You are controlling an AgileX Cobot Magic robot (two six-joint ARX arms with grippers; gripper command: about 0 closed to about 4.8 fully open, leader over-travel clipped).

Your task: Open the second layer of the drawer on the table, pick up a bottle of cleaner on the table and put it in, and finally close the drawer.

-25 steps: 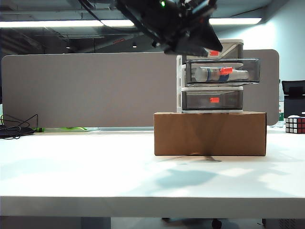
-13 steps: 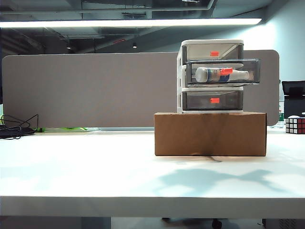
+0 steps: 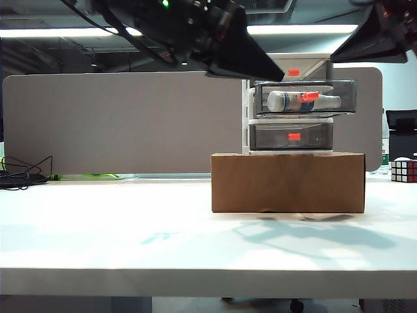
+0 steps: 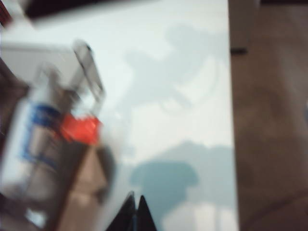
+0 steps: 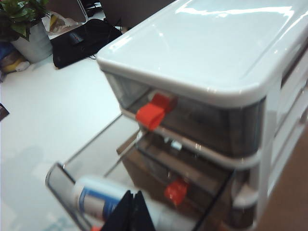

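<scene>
Desk-mounted second layer of the drawer (image 5: 144,163), pulled out, lies directly under the nearer, empty, closed right pincer (image 5: 133,211); left pincer (image 4: 135,214) likewise closed, empty.

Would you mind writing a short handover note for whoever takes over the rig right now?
Left hand: shut, empty, raised left of the drawer.
Right hand: shut, empty, above the open second layer.
Bottle of cleaner: lying inside the second layer, which is still pulled out. The drawer stands on the cardboard box on the table.
Done: opening, placing the bottle.
Left: push the second layer shut.
</scene>
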